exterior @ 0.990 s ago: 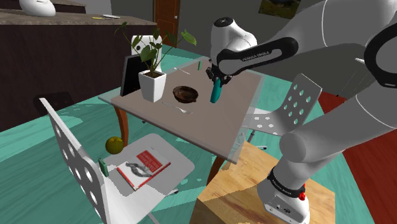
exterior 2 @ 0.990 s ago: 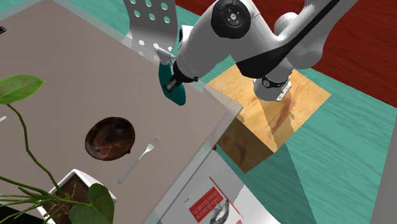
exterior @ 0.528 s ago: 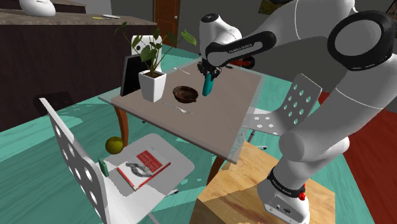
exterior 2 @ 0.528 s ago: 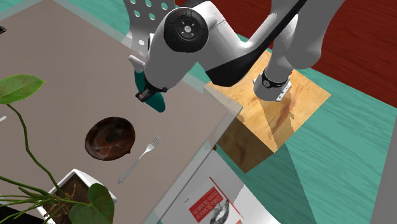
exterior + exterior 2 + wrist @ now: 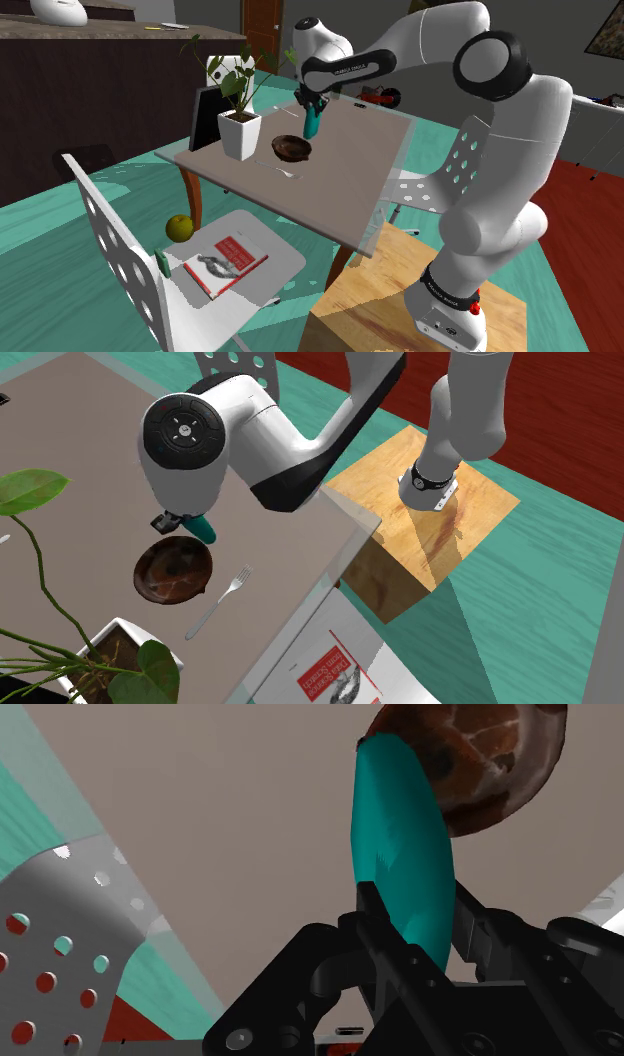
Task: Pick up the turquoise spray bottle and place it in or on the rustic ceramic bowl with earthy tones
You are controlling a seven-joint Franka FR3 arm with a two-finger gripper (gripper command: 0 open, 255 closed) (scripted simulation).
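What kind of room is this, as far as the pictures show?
Probably a dining area in a home: a table with a potted plant, a bowl and a fork, white chairs beside it, and a wooden door behind.

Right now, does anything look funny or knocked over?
Nothing is spilled or knocked over: the plant pot stands upright and the fork lies flat beside the bowl. Oddest is an apple and a book on a chair seat.

Grey-brown table (image 5: pixel 335 190), brown mottled bowl (image 5: pixel 173 570), fork (image 5: pixel 218 602) beside it, white potted plant (image 5: pixel 240 135)
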